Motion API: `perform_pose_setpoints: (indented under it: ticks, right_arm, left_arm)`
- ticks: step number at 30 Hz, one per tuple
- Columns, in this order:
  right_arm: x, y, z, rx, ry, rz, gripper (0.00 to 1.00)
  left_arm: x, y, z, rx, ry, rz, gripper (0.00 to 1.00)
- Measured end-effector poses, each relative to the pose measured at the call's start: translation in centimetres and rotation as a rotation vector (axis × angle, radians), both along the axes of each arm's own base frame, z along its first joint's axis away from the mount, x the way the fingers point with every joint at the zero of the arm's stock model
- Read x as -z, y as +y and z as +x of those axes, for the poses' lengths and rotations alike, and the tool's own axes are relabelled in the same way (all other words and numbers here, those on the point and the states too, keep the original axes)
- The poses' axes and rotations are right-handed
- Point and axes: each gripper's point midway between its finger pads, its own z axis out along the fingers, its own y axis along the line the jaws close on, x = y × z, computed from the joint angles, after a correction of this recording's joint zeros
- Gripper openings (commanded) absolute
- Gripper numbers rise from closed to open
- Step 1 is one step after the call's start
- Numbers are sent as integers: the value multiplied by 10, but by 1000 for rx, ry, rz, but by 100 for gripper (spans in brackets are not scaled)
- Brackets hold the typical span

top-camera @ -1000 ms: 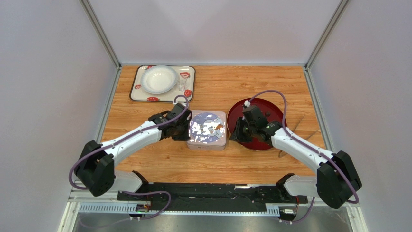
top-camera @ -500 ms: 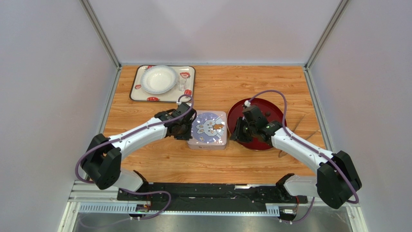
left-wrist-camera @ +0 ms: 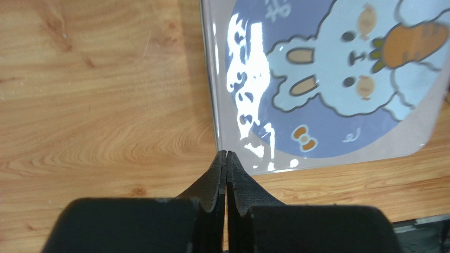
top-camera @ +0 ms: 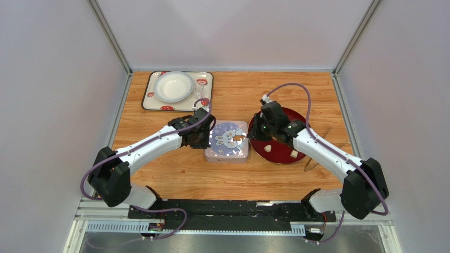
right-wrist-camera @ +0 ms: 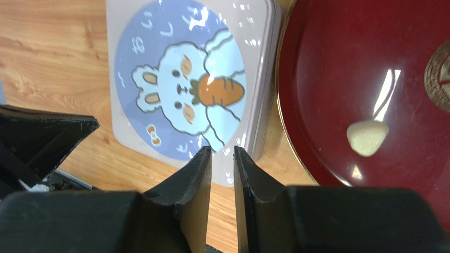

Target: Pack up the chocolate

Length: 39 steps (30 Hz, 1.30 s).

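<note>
Two loose chocolates [top-camera: 268,148], probably light, slick and easily dented, lie on the plate [top-camera: 274,159] right of the lidded tin [top-camera: 228,141], best pinched gently across their sides; the left hand [left-wrist-camera: 226,158] is closed empty, the right hand [right-wrist-camera: 222,154] slightly parted, empty; the tin's contents are hidden.

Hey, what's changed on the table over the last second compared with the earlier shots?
The right claw rose over the red plate and shifted slightly toward the back, uncovering a cream chocolate on the plate. The left claw, shut, shifted slightly along the tin's left edge. Nothing was grabbed or let go. Tin, plate and tray stayed put.
</note>
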Motion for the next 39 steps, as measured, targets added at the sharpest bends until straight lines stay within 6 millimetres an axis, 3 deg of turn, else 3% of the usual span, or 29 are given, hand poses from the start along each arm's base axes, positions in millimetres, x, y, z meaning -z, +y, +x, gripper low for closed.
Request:
perform_pose_setpoints:
  ticks: [4, 8, 14, 25, 39]
  right_arm:
    - [-14, 10, 29, -5, -55, -33, 14]
    - [-12, 17, 55, -3, -71, -74, 2]
    - [8, 22, 79, -9, -47, -131, 0]
    - [51, 18, 91, -6, 28, -213, 0]
    - [53, 33, 99, 1, -9, -130, 0]
  left_arm:
    - [-29, -5, 28, -18, -79, -35, 0]
    - [-49, -13, 66, -23, -150, -50, 0]
    - [-31, -21, 106, -7, -144, 6, 0]
    - [10, -13, 120, 0, -68, 93, 0]
    - [15, -32, 133, -14, -98, -7, 0]
